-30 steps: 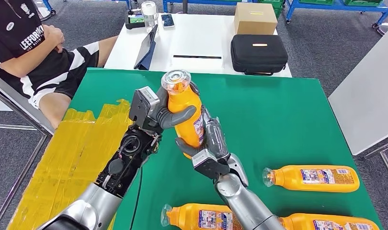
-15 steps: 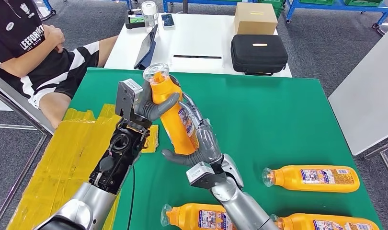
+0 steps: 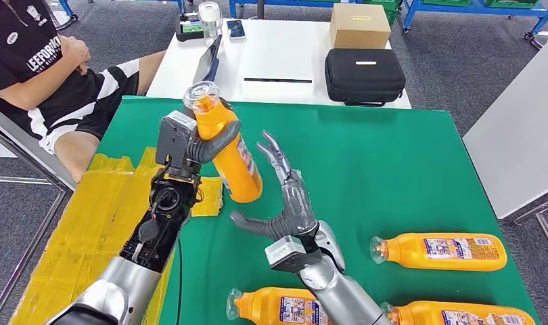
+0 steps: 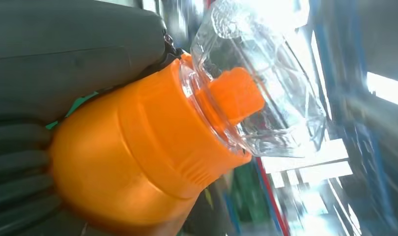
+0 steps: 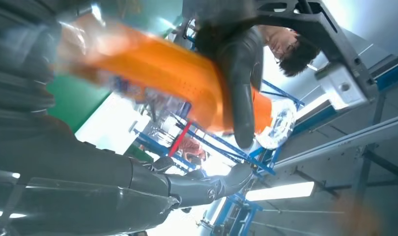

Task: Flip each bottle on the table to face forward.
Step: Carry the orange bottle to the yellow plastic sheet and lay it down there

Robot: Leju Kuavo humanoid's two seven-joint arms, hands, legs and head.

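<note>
My left hand (image 3: pixel 202 145) grips an orange bottle (image 3: pixel 225 150) high on its body, just under the clear cap (image 3: pixel 201 94), and holds it in the air above the green table (image 3: pixel 393 162), tilted with the cap leaning toward my left. My right hand (image 3: pixel 285 203) stands just beside the bottle's lower end with its fingers spread, holding nothing and not touching the bottle as far as I can tell.

The grip is the weak point. I hold the bottle near its top, so the heavy lower part hangs free and could swing or slide down through my fingers, more so because the plastic looks smooth. In the left wrist view the clear cap (image 4: pixel 258 78) sits right beside my thumb, so a slip upward would leave me clutching the cap alone.

If I set the bottle down at this tilt it would likely tip over and roll, perhaps onto the yellow taped strip (image 3: pixel 102 210) at the table's left edge. My right arm also hangs over two of the three bottles lying near the front edge (image 3: pixel 439 252) (image 3: pixel 285 308) (image 3: pixel 461 315); a careless sweep could knock them off.
</note>
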